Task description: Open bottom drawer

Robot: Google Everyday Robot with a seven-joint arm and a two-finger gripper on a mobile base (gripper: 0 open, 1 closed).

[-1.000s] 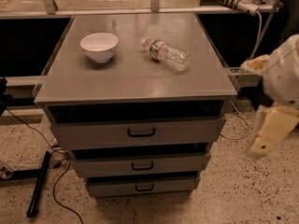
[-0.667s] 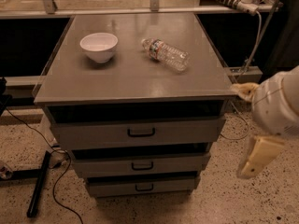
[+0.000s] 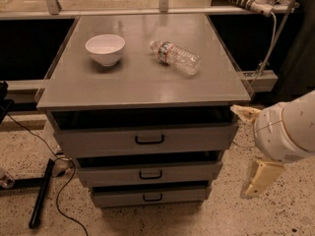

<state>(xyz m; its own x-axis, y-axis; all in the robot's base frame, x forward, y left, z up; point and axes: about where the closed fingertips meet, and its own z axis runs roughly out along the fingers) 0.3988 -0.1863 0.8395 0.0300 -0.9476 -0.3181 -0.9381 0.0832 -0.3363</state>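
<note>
The grey cabinet has three drawers. The bottom drawer is the lowest and narrowest front, with a small black loop handle at its centre, and it looks shut. The middle drawer and the top drawer sit above it. My gripper hangs to the right of the cabinet, about level with the cabinet top and clear of every handle. Its cream fingers stand apart and hold nothing.
On the cabinet top stand a white bowl and a clear plastic bottle lying on its side. A black stand leg and cables lie on the speckled floor at the left. A rail runs behind the cabinet.
My arm and gripper have dropped lower and come slightly left along the cabinet's right side. The drawers, bowl and bottle have not moved.
</note>
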